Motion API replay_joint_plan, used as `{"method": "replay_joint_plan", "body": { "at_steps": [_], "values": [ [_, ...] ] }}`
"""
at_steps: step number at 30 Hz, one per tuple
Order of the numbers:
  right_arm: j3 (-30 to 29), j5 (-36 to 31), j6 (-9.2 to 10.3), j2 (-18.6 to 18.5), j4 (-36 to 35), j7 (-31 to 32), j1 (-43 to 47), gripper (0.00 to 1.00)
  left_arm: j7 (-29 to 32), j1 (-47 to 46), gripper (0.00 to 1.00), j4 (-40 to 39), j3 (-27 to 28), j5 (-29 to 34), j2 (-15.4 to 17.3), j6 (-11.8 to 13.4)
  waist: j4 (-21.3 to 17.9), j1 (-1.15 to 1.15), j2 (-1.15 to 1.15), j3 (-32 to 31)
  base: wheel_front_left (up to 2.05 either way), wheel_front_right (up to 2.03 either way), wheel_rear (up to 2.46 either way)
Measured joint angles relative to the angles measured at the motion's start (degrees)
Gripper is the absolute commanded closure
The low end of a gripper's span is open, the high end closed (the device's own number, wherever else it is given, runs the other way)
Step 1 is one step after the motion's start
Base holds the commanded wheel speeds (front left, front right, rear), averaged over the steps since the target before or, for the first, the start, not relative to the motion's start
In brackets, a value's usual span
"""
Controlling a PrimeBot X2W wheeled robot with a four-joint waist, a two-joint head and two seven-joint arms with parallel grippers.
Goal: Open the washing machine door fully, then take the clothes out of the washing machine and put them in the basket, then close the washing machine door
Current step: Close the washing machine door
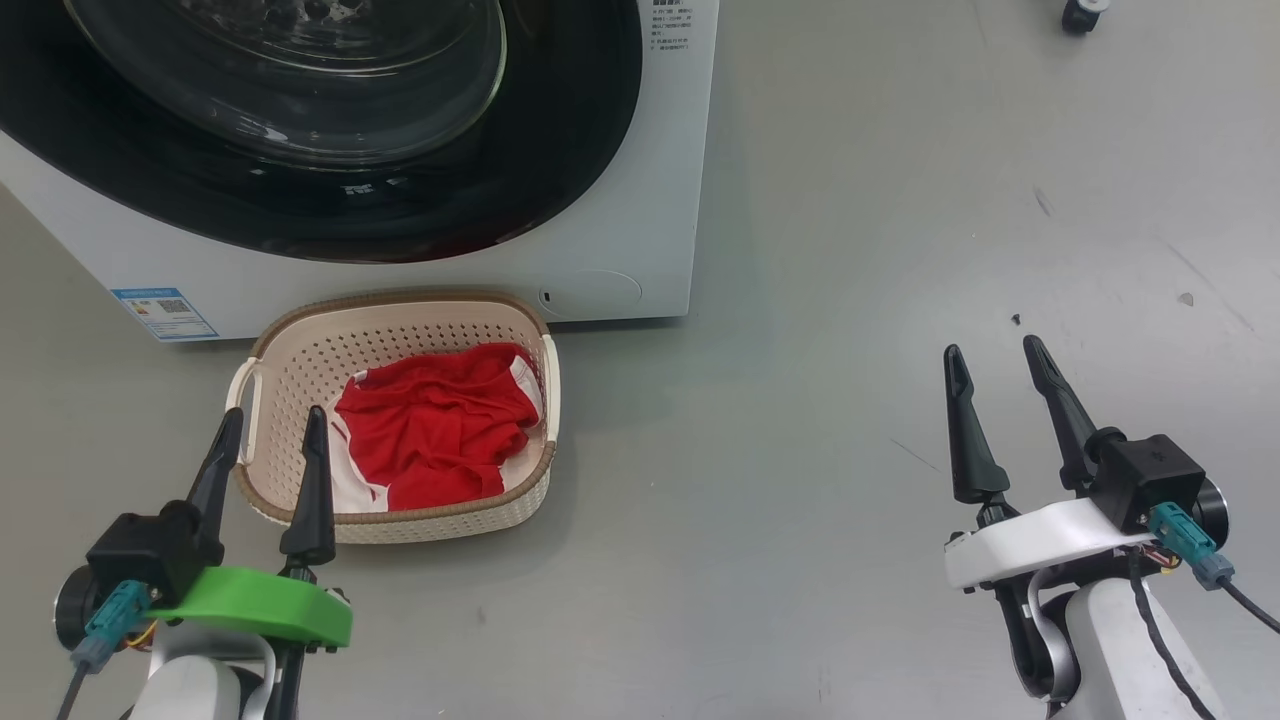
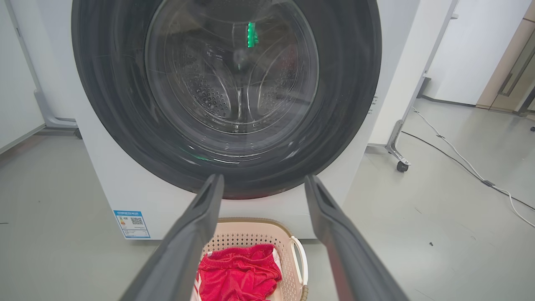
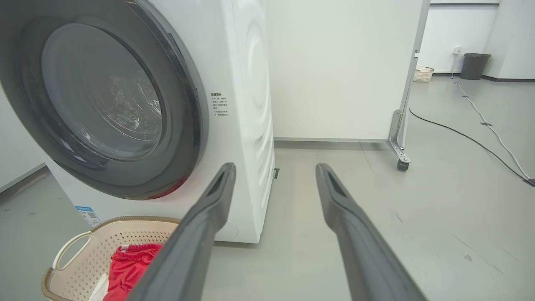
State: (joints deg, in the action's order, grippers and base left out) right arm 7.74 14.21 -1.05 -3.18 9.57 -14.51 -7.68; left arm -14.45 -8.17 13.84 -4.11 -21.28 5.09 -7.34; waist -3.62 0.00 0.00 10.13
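Grey floor holds perforated cream basket of crumpled red clothes; left fingers and right fingers spread apart.

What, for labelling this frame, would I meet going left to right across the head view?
Blue label sticker → basket, holding the red clothes → right gripper, open over bare floor.

Washing machine door top off-frame.

Green-mounted left claw, white-mounted right claw
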Motion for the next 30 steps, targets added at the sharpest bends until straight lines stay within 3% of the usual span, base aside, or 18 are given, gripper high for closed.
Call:
{"method": "replay_joint_plan", "body": {
  "at_steps": [30],
  "values": [
    [-0.2,-0.2,-0.05,0.4,-0.5,0.0,0.0,0.0,0.0,0.3,0.0,0.9,-1.2,-3.0,-0.2,0.0,-0.1,0.0,0.0,0.6,0.0,0.0,0.0]
  ]
}}
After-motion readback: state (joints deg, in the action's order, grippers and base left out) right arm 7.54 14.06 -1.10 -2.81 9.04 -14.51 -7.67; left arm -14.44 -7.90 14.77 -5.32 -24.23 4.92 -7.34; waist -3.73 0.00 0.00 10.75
